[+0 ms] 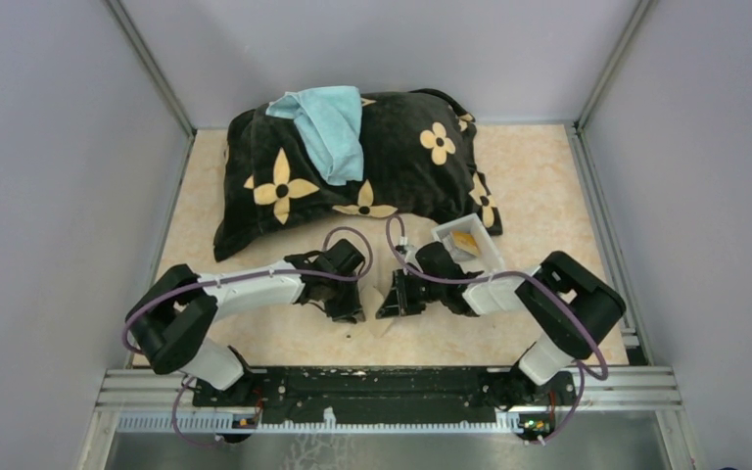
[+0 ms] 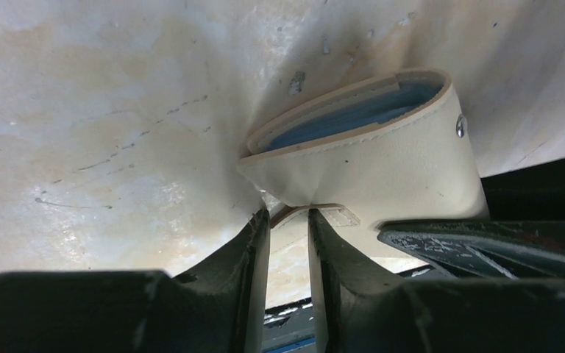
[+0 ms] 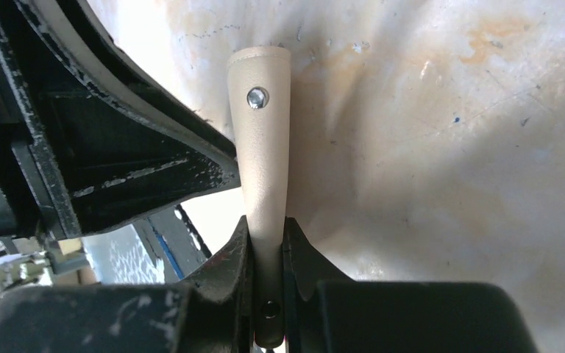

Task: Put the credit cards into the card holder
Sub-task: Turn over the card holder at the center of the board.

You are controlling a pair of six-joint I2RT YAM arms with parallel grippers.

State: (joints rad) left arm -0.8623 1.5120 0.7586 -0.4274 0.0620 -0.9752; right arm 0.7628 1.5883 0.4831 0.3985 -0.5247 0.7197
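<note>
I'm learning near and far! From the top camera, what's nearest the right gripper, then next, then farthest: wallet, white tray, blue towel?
1. Wallet, pinched in the right gripper.
2. White tray, just behind, to its right.
3. Blue towel, far at the back.

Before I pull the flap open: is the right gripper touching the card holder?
Touching. The right wrist view shows the right gripper with both fingers pressed against the snap flap of the card holder.

I see my right gripper [image 3: 266, 239] pinching the tan card holder [image 3: 263, 154] edge-on, its metal snap [image 3: 257, 96] facing the camera, above the blotchy beige table [image 3: 449, 147].
</note>
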